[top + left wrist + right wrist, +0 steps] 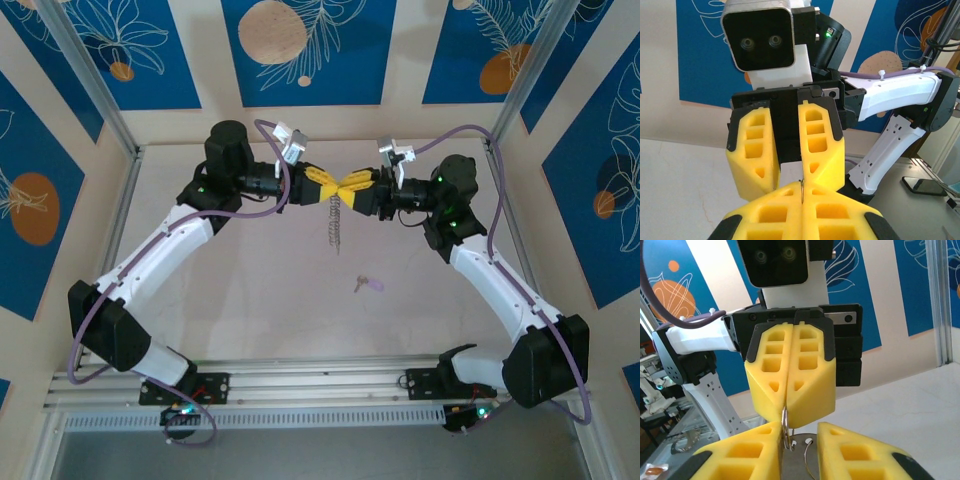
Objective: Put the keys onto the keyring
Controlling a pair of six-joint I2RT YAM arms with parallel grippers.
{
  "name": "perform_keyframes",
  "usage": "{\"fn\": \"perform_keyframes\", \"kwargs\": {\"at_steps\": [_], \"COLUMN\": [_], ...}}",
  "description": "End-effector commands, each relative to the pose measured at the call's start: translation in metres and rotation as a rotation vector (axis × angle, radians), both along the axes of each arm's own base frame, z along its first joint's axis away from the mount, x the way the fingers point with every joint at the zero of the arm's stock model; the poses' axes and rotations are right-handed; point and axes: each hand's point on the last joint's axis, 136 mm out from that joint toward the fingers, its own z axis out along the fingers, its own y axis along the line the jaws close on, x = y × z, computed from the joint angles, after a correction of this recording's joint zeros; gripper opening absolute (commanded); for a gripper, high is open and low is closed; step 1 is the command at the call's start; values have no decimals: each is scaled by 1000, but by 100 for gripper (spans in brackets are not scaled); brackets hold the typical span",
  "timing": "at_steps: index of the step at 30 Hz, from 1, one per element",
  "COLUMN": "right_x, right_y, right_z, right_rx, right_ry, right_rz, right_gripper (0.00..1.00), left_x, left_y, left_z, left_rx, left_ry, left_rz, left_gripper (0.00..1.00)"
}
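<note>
Lilac-headed key (pixel 367 285) lies loose on the table (pixel 250 290), unthreaded. Left gripper (pixel 788 405) clamps the ring (pixel 335 228); right gripper (pixel 799 430) gapes around it.

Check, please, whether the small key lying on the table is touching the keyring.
Apart. In the top view the key lies on the table, and bare table surface shows plainly between it and the hanging keyring.
</note>
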Motion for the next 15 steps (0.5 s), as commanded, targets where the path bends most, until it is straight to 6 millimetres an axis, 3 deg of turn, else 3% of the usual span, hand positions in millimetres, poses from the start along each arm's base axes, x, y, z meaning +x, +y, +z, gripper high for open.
{"fn": "perform_keyframes", "kwargs": {"at_steps": [1,4,8,10,13,15], "right_x": [5,6,10,15,21,23], "right_y": [1,1,1,-1,-4,-7], "right_z": [11,12,12,11,12,15], "right_rx": [16,19,24,31,53,69], "right_ry": [-32,-34,-35,-34,-31,-34], "right_rz": [-17,-21,-44,-75,-106,-123], "right_gripper": [17,2,0,0,0,0], "left_x": [-9,-9,-6,-2,7,10], "left_y": [-2,-2,-2,-1,7,14], "left_z": [2,1,3,7,20,29], "left_rx": [-11,-10,-14,-39,-90,-119], "left_ry": [-9,-8,-8,-23,-64,-84], "left_rz": [-52,-56,-36,18,131,195], "left_gripper": [0,0,0,25,43,50]}}
